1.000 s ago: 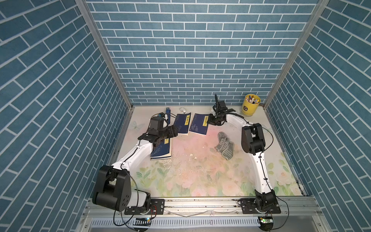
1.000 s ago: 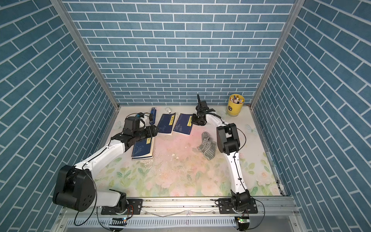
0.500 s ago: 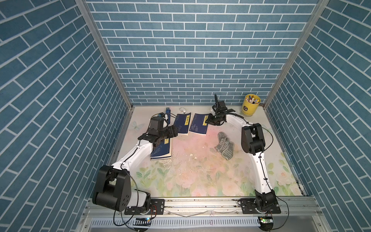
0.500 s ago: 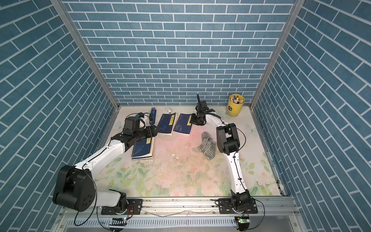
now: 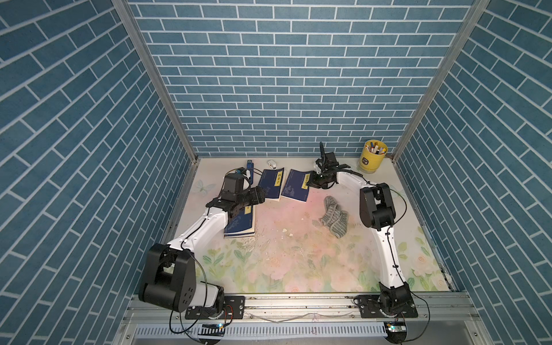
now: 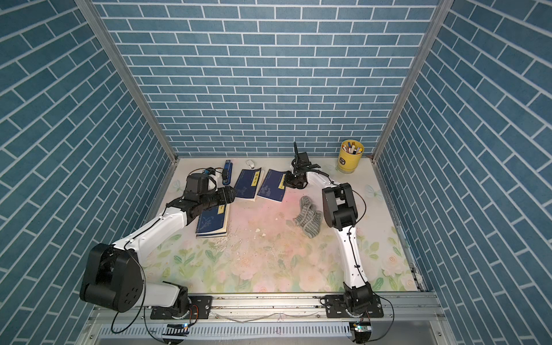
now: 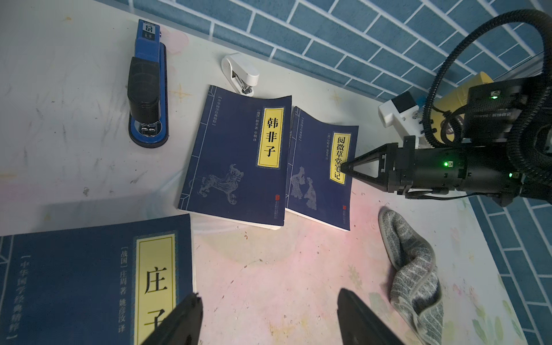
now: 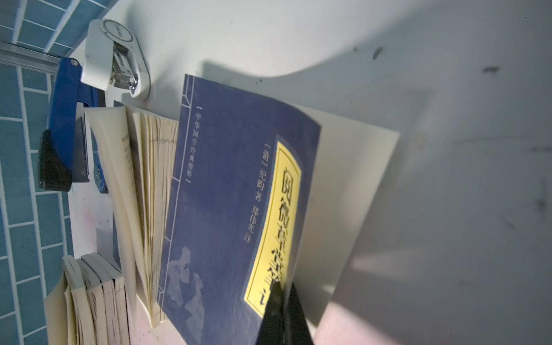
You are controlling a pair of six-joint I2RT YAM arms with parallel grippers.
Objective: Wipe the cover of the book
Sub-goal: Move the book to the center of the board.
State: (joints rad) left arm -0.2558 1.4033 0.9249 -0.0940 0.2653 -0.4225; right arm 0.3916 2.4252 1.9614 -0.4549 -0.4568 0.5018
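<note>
On the flowered surface [image 5: 298, 268] lie several blue books [image 5: 270, 186], a grey sock [image 5: 334, 219], a blue stapler [image 5: 249, 168], a white stapler [image 5: 271, 163] and a yellow cup [image 5: 373, 158].

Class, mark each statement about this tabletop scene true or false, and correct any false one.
1. The right tool is shut on the cover of a book. True.
2. The left tool holds the grey cloth. False: it is open and empty, and the grey cloth lies loose on the table.
3. The yellow cup holds pens. True.
4. The blue stapler rests on the book. False: it sits on the table itself, apart from the book.
</note>
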